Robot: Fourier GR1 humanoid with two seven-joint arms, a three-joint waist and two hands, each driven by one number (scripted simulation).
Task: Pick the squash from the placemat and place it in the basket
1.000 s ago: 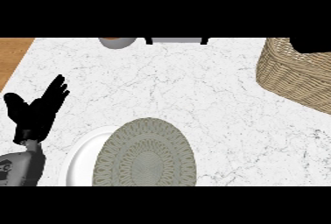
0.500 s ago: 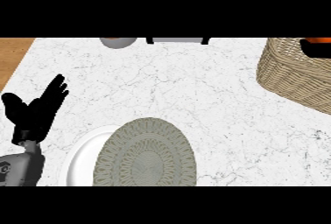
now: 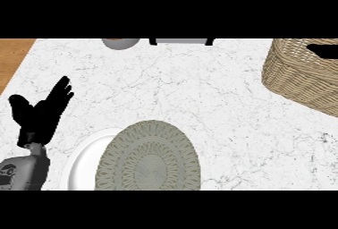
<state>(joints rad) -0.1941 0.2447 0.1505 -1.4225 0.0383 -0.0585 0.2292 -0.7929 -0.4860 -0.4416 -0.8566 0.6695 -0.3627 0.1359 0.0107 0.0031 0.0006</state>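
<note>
The black left hand (image 3: 41, 117) rests open, fingers up, beside a white round plate (image 3: 80, 156) under the grey-green oval woven placemat (image 3: 150, 159). Well apart, the right hand (image 3: 325, 48) darkens the tan wicker basket (image 3: 297, 76) opening, grip unclear; squash hidden

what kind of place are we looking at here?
Most likely a kitchen counter: a white marble-look countertop, a woven placemat lying partly over a white plate at the near edge, and a wicker basket at the right.
</note>
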